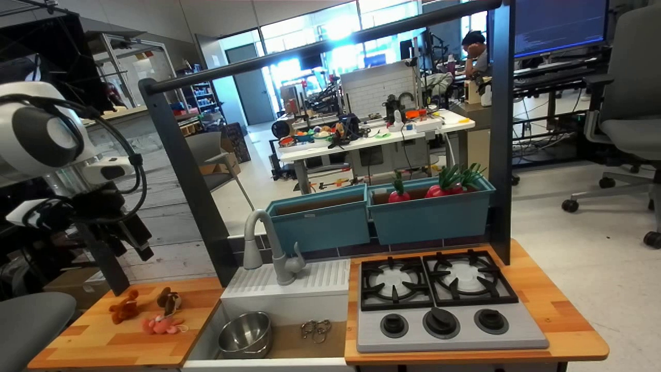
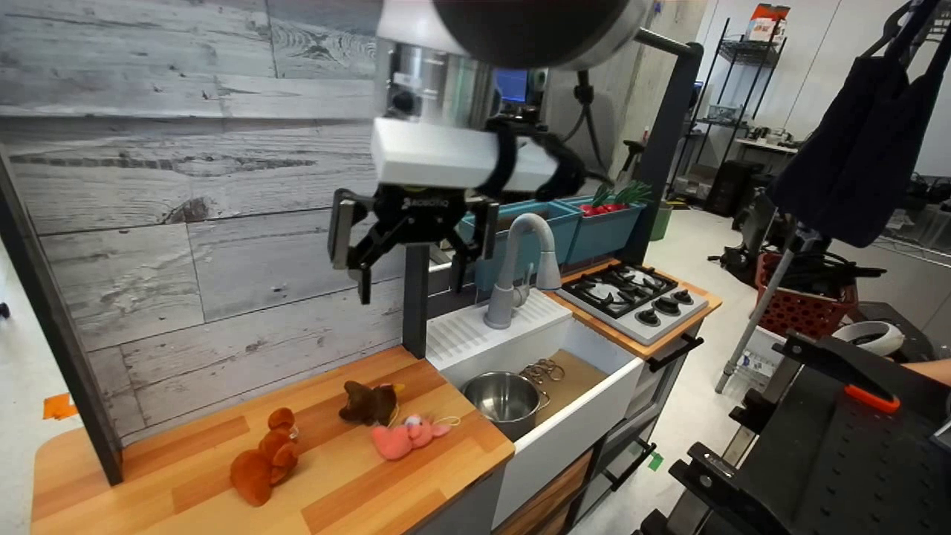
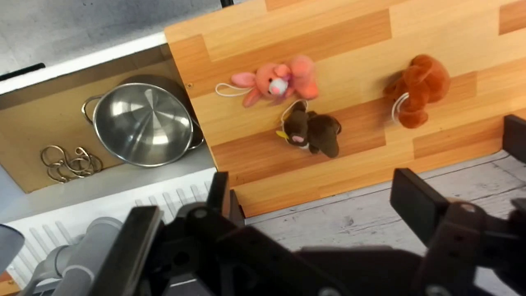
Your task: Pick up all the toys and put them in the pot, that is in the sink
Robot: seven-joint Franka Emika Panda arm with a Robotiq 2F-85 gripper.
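pointing spread jaws down, the arm hangs above the counter.

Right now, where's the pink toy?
In the wrist view, the pink toy is upper centre on the counter, above the dark toy and right of the sink.

In an exterior view, you face bright windows on the far side, glaring nearly white, with a grey door to the left of them. A cluttered white table stands this side of the glass. Toward the right edge you get a wheeled office chair on a pale, glossy floor, near a lit monitor. In an exterior view you also see a weathered grey-white plank panel, and farther back, a tall wire shelf by a white wall.
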